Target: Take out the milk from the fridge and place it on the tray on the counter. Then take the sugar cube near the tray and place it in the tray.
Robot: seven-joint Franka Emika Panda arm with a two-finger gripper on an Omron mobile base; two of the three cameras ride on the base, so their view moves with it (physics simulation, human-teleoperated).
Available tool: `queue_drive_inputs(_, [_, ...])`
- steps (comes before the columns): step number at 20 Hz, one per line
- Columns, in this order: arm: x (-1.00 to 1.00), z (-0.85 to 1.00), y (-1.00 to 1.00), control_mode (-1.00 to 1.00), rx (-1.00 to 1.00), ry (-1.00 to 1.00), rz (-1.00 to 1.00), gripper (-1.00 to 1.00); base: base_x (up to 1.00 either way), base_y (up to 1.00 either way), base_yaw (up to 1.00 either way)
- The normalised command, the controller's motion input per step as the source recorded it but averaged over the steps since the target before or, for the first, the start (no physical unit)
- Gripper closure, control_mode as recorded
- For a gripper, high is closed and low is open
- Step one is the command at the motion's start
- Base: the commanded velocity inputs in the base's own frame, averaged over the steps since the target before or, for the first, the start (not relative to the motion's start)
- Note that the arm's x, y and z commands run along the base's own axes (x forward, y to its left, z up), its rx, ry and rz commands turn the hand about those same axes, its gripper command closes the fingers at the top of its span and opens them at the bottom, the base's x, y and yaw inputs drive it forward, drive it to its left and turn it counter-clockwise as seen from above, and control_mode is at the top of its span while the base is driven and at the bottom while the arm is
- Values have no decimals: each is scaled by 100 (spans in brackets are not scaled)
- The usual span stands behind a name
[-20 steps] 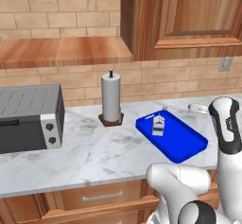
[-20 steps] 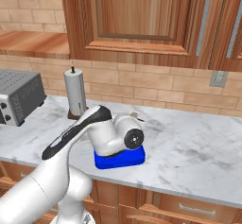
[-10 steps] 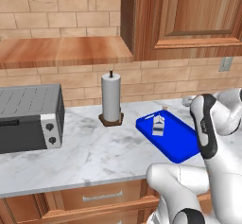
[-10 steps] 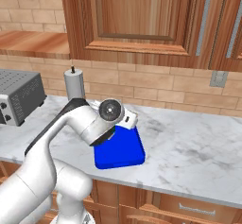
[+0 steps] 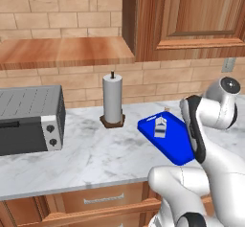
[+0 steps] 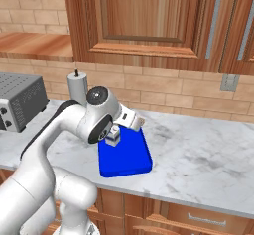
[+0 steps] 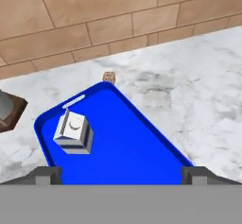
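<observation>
The milk (image 7: 73, 133), a small white carton, stands upright on the blue tray (image 7: 127, 152) near its slot-handle end, also seen from the base cameras as milk (image 5: 160, 125) on the tray (image 5: 174, 144). The sugar cube (image 7: 109, 77) lies on the marble counter (image 7: 198, 90) just beyond the tray's far corner, close to the brick wall. My gripper (image 7: 122, 176) hangs open and empty above the tray's near part, facing the wall; from the right base camera the gripper (image 6: 135, 122) sits just above the milk (image 6: 113, 136). The fridge is out of view.
A paper-towel roll (image 5: 113, 99) stands left of the tray, and a grey toaster oven (image 5: 28, 120) sits farther left. Wooden cabinets hang above the counter (image 6: 208, 149). An outlet (image 6: 229, 82) is on the brick wall at right.
The arm has swung and folded, carrying the hand up and back from the tray's far end to above its near part. The jaws stayed open; the milk rests on the tray as before.
</observation>
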Motion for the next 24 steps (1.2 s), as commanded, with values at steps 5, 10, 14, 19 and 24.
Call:
queue_drive_inputs(5, [-5,0,1,-100,-9,2,-3,-100,0,0,0])
queue_drive_inputs(10, [25,-15,1,-100,0,15,0,-100,0,0,0])
queue_drive_inputs(14, [53,-7,0,-100,2,24,0,-100,0,0,0])
queue_drive_inputs(19, [30,-2,0,-100,0,6,0,-100,0,0,0])
queue_drive_inputs(24, [28,-11,0,-100,0,1,0,-100,0,0,0])
